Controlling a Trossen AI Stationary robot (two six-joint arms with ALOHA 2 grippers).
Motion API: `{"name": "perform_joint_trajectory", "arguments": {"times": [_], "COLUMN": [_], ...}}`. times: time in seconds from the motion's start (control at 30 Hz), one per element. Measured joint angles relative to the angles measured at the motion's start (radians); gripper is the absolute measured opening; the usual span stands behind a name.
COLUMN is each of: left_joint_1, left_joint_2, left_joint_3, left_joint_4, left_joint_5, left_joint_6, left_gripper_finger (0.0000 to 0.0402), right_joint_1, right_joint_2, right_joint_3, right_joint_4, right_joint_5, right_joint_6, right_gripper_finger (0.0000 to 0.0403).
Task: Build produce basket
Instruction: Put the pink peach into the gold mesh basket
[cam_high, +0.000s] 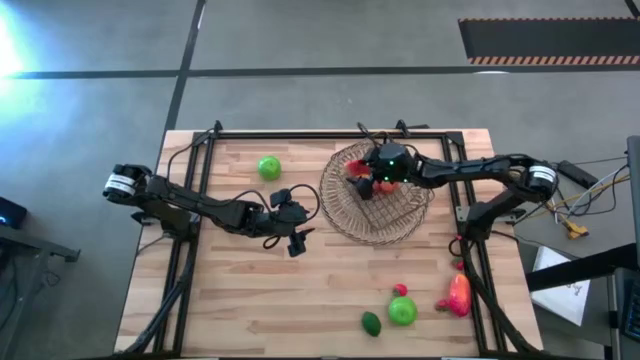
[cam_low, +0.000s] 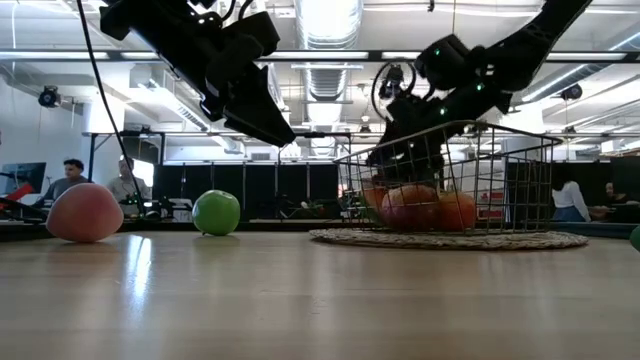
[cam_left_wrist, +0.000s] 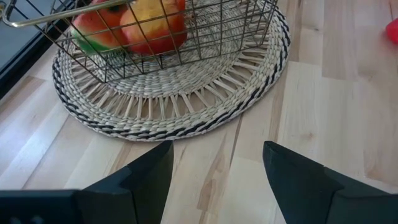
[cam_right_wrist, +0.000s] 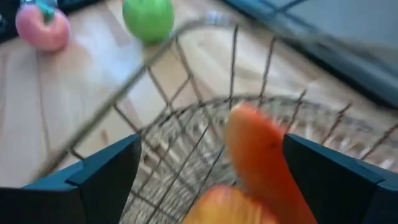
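The wire basket (cam_high: 385, 200) stands on a round woven mat (cam_high: 345, 215) at the table's far middle. It holds red-yellow fruits (cam_left_wrist: 134, 25). My right gripper (cam_right_wrist: 214, 174) hangs open over the basket's left part (cam_high: 362, 185). A blurred orange piece (cam_right_wrist: 261, 155) shows between its spread fingers, above another fruit (cam_right_wrist: 230, 208). My left gripper (cam_left_wrist: 214, 174) is open above bare table just left of the mat (cam_high: 297, 243). A green apple (cam_high: 269, 167) rests on the far left. Near the right front lie another green apple (cam_high: 402, 310), a dark-green piece (cam_high: 371, 323), an orange-red pepper (cam_high: 458, 293) and small red pieces (cam_high: 400, 290).
A pink peach (cam_low: 85, 212) sits on the table beside the green apple (cam_low: 216, 212). Black frame rails run along the table's left (cam_high: 185, 215) and right (cam_high: 470, 250) sides. Bare wood lies across the near left. People sit in the room behind.
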Motion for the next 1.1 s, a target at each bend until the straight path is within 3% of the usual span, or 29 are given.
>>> {"name": "perform_joint_trajectory", "arguments": {"times": [0.13, 0.27, 0.47, 0.6, 0.87, 1.1], "left_joint_1": [0.0, 0.0, 0.0, 0.0, 0.0, 0.0], "left_joint_2": [0.0, 0.0, 0.0, 0.0, 0.0, 0.0], "left_joint_3": [0.0, 0.0, 0.0, 0.0, 0.0, 0.0], "left_joint_4": [0.0, 0.0, 0.0, 0.0, 0.0, 0.001], "left_joint_5": [0.0, 0.001, 0.001, 0.001, 0.001, 0.0], "left_joint_6": [0.0, -0.001, -0.001, -0.001, -0.001, -0.001], "left_gripper_finger": [0.0231, 0.0231, 0.0231, 0.0231, 0.0231, 0.0231], "right_joint_1": [0.016, 0.092, 0.319, 0.522, 0.958, 1.151], "right_joint_2": [-0.094, -0.222, -0.411, -0.486, -0.434, -0.355], "right_joint_3": [0.009, 0.009, 0.009, 0.009, 0.009, 0.089], "right_joint_4": [-0.039, -0.146, -0.371, -0.517, -0.626, -0.779], "right_joint_5": [0.023, 0.146, 0.357, 0.397, 0.525, 0.527], "right_joint_6": [-0.031, -0.078, -0.095, -0.016, 0.228, 0.556], "right_gripper_finger": [0.0381, 0.0381, 0.0381, 0.0381, 0.0381, 0.0381]}}
